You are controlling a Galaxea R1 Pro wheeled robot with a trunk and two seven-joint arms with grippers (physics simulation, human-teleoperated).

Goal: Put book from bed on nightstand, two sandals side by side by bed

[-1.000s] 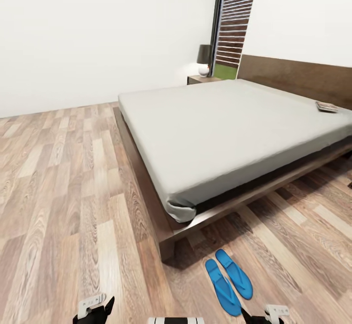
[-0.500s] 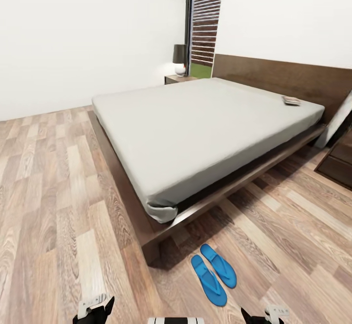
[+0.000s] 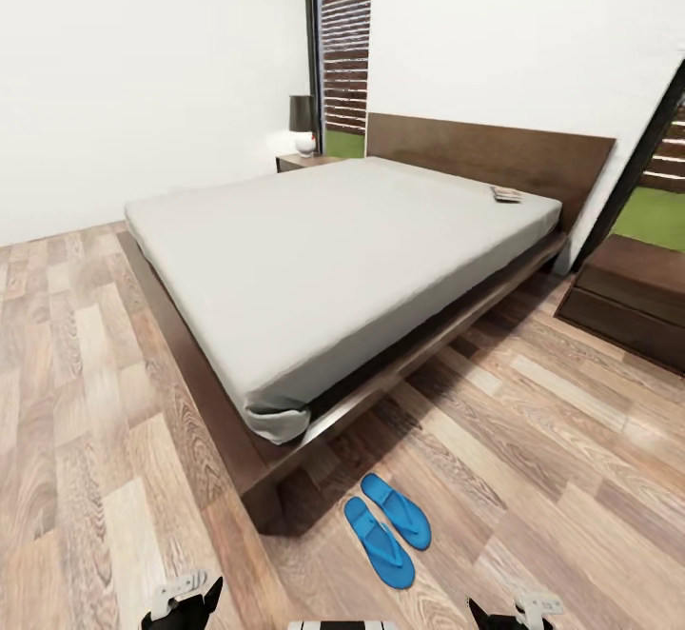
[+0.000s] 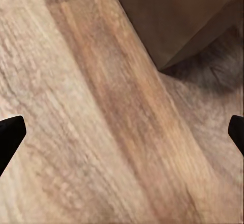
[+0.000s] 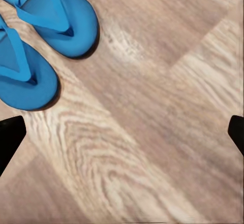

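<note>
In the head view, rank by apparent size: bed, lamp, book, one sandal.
1. bed, by far the largest.
2. One sandal, though it lies closest to the camera.
3. lamp.
4. book, smallest, but far off.

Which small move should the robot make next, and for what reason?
Probably drive along the right side of the bed toward the headboard. The two sandals already lie side by side on the floor at the bed's foot corner, while the book rests on the mattress far from both grippers, left gripper and right gripper, which are open and hold nothing.
</note>
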